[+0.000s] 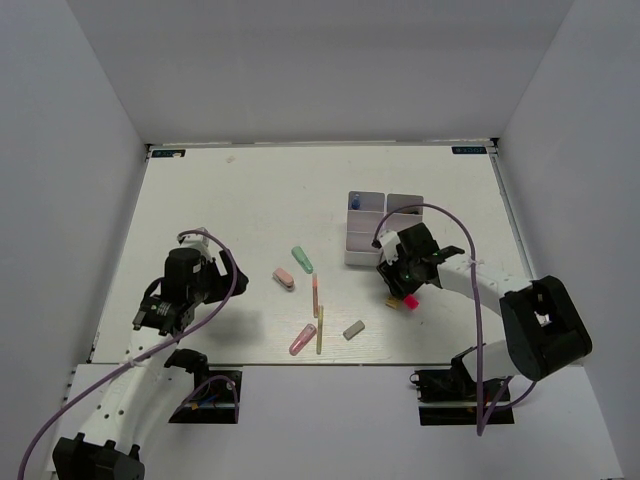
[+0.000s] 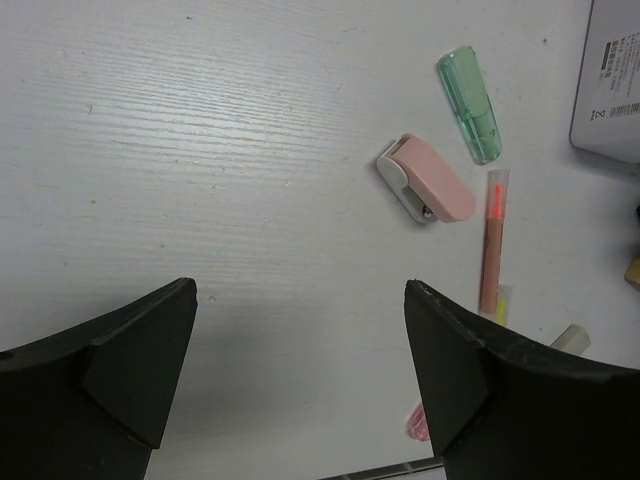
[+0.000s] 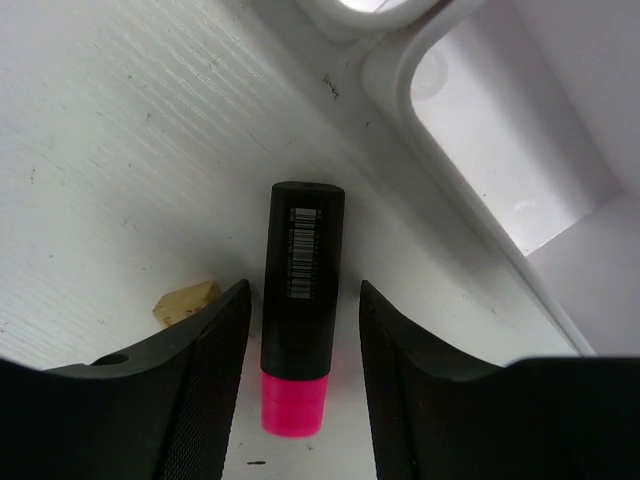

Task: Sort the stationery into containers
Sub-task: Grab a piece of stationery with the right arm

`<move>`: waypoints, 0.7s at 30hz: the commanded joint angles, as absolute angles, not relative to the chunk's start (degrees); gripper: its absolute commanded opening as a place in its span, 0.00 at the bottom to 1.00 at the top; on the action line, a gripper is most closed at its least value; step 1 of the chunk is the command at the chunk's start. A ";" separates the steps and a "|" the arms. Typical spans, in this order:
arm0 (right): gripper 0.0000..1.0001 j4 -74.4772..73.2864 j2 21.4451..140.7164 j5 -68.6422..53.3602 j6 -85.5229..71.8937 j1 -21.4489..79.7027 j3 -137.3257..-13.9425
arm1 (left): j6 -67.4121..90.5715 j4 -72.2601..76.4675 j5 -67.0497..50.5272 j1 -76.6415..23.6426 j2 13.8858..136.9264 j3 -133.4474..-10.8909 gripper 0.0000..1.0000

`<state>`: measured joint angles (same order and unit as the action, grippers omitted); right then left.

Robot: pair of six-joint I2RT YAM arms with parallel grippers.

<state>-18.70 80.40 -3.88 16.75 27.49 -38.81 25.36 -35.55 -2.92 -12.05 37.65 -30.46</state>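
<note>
Six loose pieces lie mid-table from above, the green marker [image 1: 302, 260] farthest back, left of the white bins [image 1: 362, 242]. Left wrist: the left gripper [image 2: 300, 300] gapes wide, holding nothing. Right wrist: the right gripper [image 3: 303, 288] narrowly straddles the black-pink marker [image 3: 300, 270], which lies flat beside the bins with slim gaps either side.

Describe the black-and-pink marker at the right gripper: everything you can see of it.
The black-pink marker is a stubby, smooth plastic barrel, black with a white barcode label, ending in a bright pink cap. It lies flat on the white table, pink end toward the wrist camera, beside the white bins. The right gripper straddles it, a narrow gap on each side. A tan eraser lies nearby, apart.
</note>
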 commanded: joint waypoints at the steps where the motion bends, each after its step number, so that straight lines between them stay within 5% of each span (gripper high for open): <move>1: 0.51 -17.23 81.47 -4.04 16.70 27.69 -37.97 | 24.96 -34.98 -3.78 -11.69 36.74 -29.97 0.95; 5: 0.48 -17.49 82.00 -4.30 17.58 27.51 -37.09 | 24.87 -35.07 -3.60 -11.69 36.48 -29.88 0.97; 13: 0.02 -21.79 80.60 -8.78 18.98 27.51 -37.53 | 24.78 -35.16 -3.34 -11.69 35.77 -29.80 0.97; 21: 0.00 -30.67 72.35 -27.75 22.06 27.69 -44.10 | 24.52 -34.98 -3.87 -11.60 36.12 -29.62 0.97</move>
